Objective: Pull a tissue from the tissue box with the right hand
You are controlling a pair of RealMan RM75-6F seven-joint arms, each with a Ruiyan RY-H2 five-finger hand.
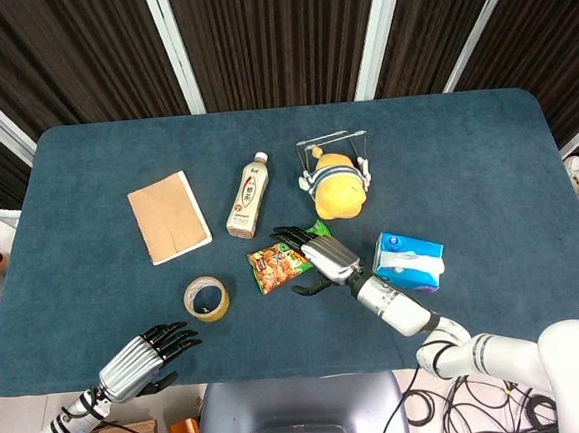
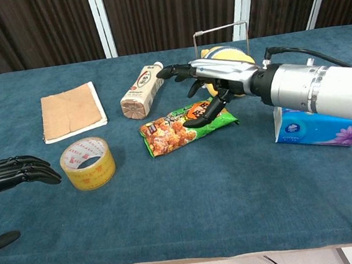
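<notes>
Lower left of the frame: left hand (image 1: 140,361) rested idle, fingers apart, holding nothing. Mid-frame: right hand (image 1: 318,257) hovered spread and empty over the orange snack packet (image 1: 277,266). Right of centre, just beyond the wrist: blue-and-white cardboard tissue box (image 1: 409,262); best swung rightward, then pinched onto the white tissue (image 1: 414,258) at the slot.

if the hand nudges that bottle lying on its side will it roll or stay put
The bottle lies on its side and looks flat-sided, so it would likely stay put. The cloth-covered table may help hold it.
</notes>
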